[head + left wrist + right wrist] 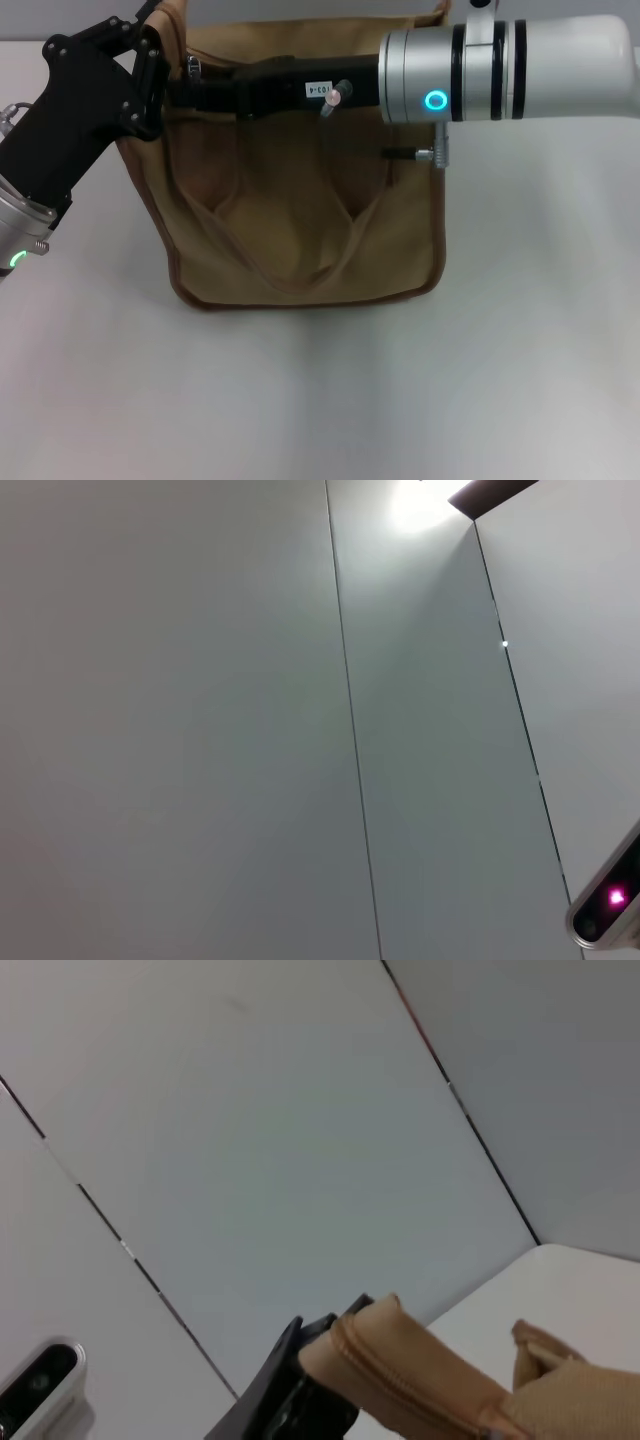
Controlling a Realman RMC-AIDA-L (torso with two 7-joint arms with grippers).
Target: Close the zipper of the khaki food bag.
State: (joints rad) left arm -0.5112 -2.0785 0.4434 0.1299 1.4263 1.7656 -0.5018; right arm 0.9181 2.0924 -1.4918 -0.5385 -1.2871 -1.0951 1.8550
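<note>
Boxy tan canvas food bag (300, 220) on my plain white table (320, 400), panelled wall behind.
My left gripper (160, 70) pinches its corner; the right gripper (200, 92) I can't tell.

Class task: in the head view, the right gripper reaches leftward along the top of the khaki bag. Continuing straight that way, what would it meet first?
Probably the left gripper, clamped on the khaki food bag's top left corner; the right gripper points at it, though depth is unclear.

Even soft overhead light, bright ceiling glare (420, 505) in left wrist view, faint shadows, khaki food bag (300, 210) perhaps slightly soft

Khaki food bag (300, 230) tan, darker brown trim; table (320, 400) white; left claw (150, 75) black.
</note>
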